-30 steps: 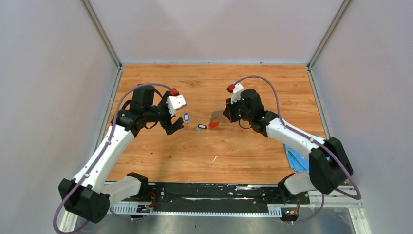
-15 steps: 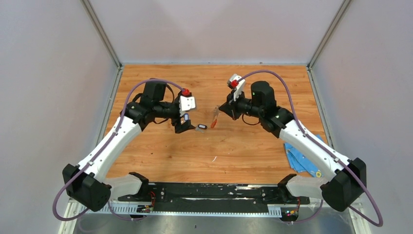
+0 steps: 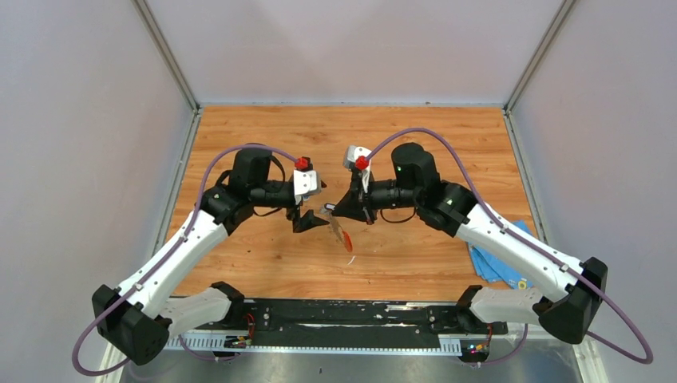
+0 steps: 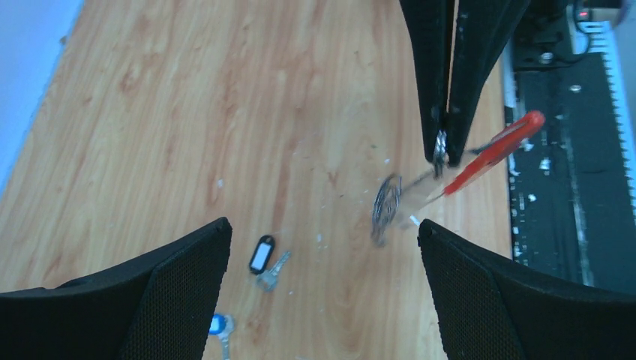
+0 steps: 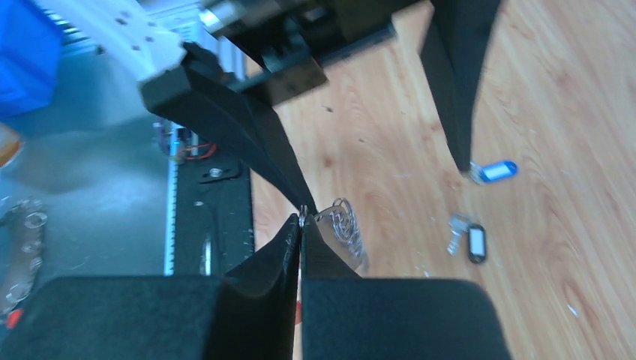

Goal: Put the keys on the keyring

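Inspection of my two tools at this moment. My right gripper (image 5: 301, 222) is closed tight, fingertips pinched on a thin metal part of the keyring (image 4: 387, 209), which hangs clear of the table (image 3: 415, 136) between the two arms. Its red strip (image 4: 491, 150) slants off to one side and the grey metal pieces bunch below the pinch. My left gripper (image 4: 322, 227) stands wide open and holds nothing, poised above the wood facing the ring. The keys lie flat on the table below it: the black-headed key (image 4: 262, 255) sits near the blue-headed key (image 4: 217, 326), apart from it and not touching. Neither is on the ring yet. The overhead view hides only the blue-headed one behind my left wrist. I judge the keys very light, stiff and flat, with smooth plastic heads and thin metal bits. They will likely skid on the wood if a finger nudges them before closing. The head is the broader part and the better place to grip, taken across its edges. I cannot tell from these views where the eyelet sits, so the grip must not cover it. The ring hangs from a single point and looks loose, so it may swing or twist when a key touches it. A blue cloth (image 3: 488, 263) lies well apart by my right arm.
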Tool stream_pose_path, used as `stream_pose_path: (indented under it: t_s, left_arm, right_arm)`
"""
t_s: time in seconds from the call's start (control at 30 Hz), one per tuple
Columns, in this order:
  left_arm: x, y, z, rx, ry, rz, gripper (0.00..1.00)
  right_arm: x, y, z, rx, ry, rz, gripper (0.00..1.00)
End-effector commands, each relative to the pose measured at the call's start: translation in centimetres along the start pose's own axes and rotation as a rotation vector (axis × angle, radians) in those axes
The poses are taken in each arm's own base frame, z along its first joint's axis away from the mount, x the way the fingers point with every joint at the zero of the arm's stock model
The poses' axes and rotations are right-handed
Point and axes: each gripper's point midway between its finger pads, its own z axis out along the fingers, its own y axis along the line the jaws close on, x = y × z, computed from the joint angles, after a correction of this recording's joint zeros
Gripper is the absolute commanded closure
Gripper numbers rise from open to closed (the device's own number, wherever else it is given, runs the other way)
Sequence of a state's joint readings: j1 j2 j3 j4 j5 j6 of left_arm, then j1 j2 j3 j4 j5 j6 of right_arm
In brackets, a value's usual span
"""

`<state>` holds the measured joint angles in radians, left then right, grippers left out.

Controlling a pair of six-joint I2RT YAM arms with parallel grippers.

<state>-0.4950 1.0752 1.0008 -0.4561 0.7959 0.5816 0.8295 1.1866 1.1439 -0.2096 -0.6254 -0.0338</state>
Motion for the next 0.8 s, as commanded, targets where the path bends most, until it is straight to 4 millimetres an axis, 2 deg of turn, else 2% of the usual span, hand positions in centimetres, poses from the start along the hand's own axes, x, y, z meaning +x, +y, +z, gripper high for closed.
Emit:
stream_pose_path:
  t_s: [0.0, 0.1, 0.17, 0.27, 0.4, 0.53, 0.57, 0.77]
  left_arm:
    - [-2.0, -3.7, 0.3, 0.116, -0.084, -0.063, 0.03]
    - [-3.1, -5.4, -0.1, 0.181, -0.125, -0.099, 0.06]
    - [-3.8, -5.9, -0.5, 0.192, -0.147, -0.093, 0.12]
    - [-5.1, -6.4, -1.2, 0.212, -0.179, -0.100, 0.33]
    - [-5.8, -7.4, -2.0, 0.236, -0.199, -0.086, 0.72]
    - [-5.7, -7.8, -2.5, 0.230, -0.195, -0.087, 0.96]
    - [-5.7, -8.0, -2.6, 0.232, -0.194, -0.090, 1.00]
    - [-6.4, -9.1, -3.5, 0.248, -0.214, -0.110, 1.00]
  right_arm:
    - [-2.9, 4.9, -0.5, -0.165, -0.049, -0.041, 1.00]
    - [-3.5, 6.0, -0.7, -0.199, -0.055, -0.047, 1.00]
    - [-3.9, 6.5, -0.8, -0.217, -0.064, -0.050, 1.00]
    - [-4.2, 6.8, -0.8, -0.230, -0.074, -0.059, 1.00]
    - [-4.5, 7.1, -0.6, -0.239, -0.079, -0.035, 1.00]
    - [-4.5, 6.8, -0.5, -0.228, -0.074, -0.029, 1.00]
    - [-4.5, 6.7, -0.5, -0.223, -0.072, -0.028, 1.00]
    - [-4.3, 6.0, -0.3, -0.185, -0.057, -0.026, 1.00]
